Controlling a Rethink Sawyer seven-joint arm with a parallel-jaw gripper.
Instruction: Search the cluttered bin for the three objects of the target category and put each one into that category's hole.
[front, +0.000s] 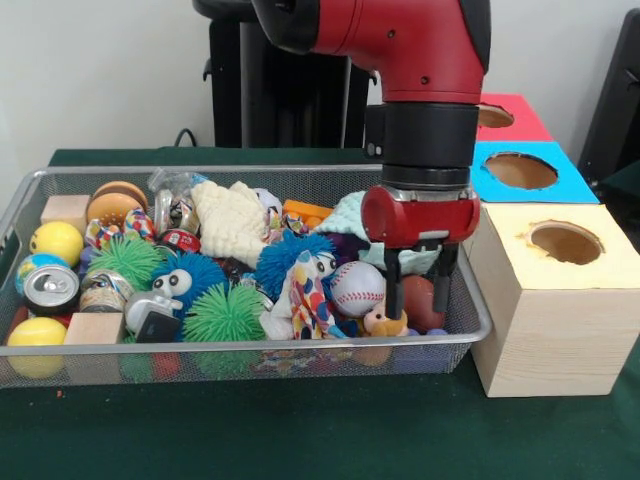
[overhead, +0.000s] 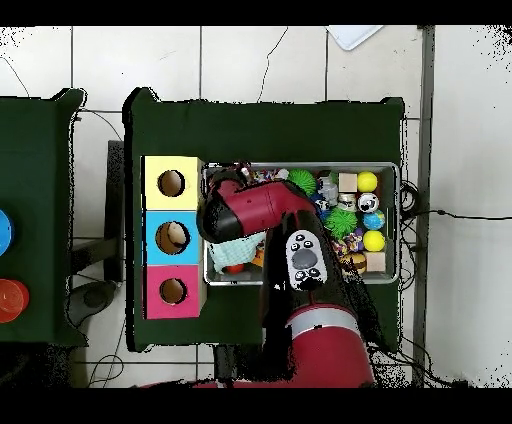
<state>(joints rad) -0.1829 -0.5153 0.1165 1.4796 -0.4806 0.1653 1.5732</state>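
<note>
The wire mesh bin (front: 20, 195) is full of toys; it also shows in the overhead view (overhead: 392, 168). My gripper (front: 420, 295) is open and reaches down into the bin's right end. A small tan-orange teddy bear (front: 385, 322) lies just below its left finger (front: 393, 290), next to a dark red ball (front: 422, 302). The baseball (front: 357, 288) is left of the bear. I can pick out the pale yellow toy. The red-topped box's hole (front: 493, 116) is far behind the gripper and shows in the overhead view (overhead: 172, 291). There the arm (overhead: 250, 210) hides the gripper.
The blue-topped box (front: 520, 170) and yellow-topped box (front: 565, 242) stand right of the bin, in line with the red one. The bin also holds spiky blue (front: 290, 258) and green balls (front: 225, 313), a can (front: 50, 288), wooden blocks (front: 95, 328) and yellow balls (front: 57, 242).
</note>
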